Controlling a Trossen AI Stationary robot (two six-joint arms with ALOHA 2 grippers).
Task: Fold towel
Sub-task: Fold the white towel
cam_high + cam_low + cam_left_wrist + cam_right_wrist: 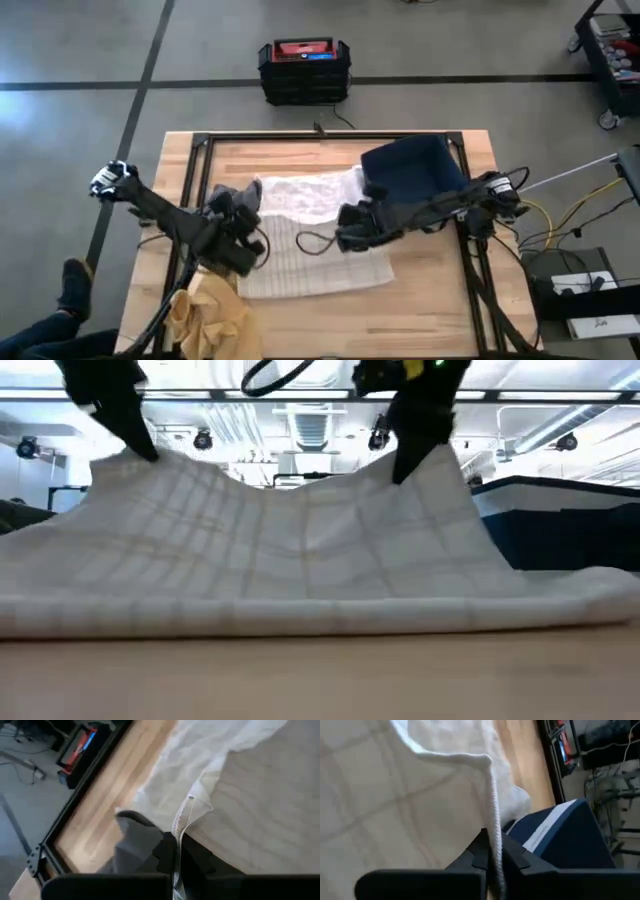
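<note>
Towel (300,550) mid-worktop, folded edge toward the near edge. Left gripper (172,852) & right gripper (492,852) both clamped on its raised hem, lifted off the worktop (430,310). Soft, light, floppy cloth, sags btwn grips; best held by corners, I reckon.

Bare wooden table (430,300) open along the near edge, dark blue bin (412,170) crowding the right side, yellow cloth (212,315) heaped at near-left corner
</note>
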